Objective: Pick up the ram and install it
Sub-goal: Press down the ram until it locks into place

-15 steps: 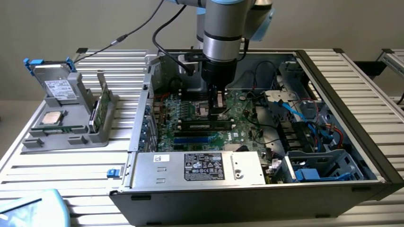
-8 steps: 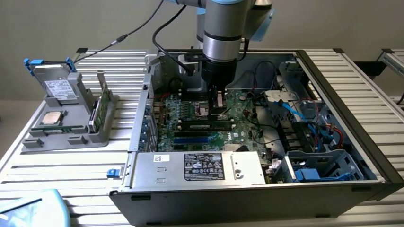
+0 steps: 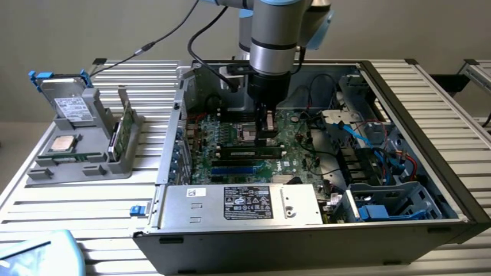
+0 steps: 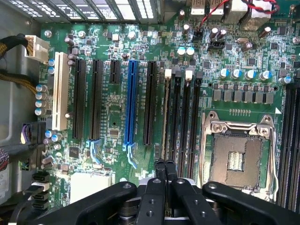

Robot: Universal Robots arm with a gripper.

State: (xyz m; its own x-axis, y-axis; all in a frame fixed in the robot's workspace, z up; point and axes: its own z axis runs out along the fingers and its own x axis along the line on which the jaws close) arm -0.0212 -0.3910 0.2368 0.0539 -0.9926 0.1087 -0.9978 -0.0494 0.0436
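Ram (image 3: 247,153) is sitting on edge in a memory slot on the motherboard (image 3: 230,123), inside the open computer case (image 3: 429,172). In the exterior view its long axis is running from that view's left to that view's right, near the processor socket (image 3: 249,133). In the wrist view the ram (image 4: 166,117) is showing as a thin line seen from above. It is lying parallel to the empty memory slots (image 4: 187,117) beside it and to the blue expansion slot (image 4: 132,103), with a white latch (image 4: 168,72) at its far end.

The gripper (image 3: 268,139) is reaching straight down from the arm into the case, over the end of the ram toward the exterior view's right. In the wrist view the gripper (image 4: 166,165) is showing its fingertips drawn together, and the line of the ram is running straight toward them. The fingertips are shut on nothing, above the board, and are not holding the ram.

The ram is extending away from the gripper along the slot. Whether the latch is engaging cannot be told.

A grey tray (image 3: 46,171) is standing outside the case, well apart from the gripper.
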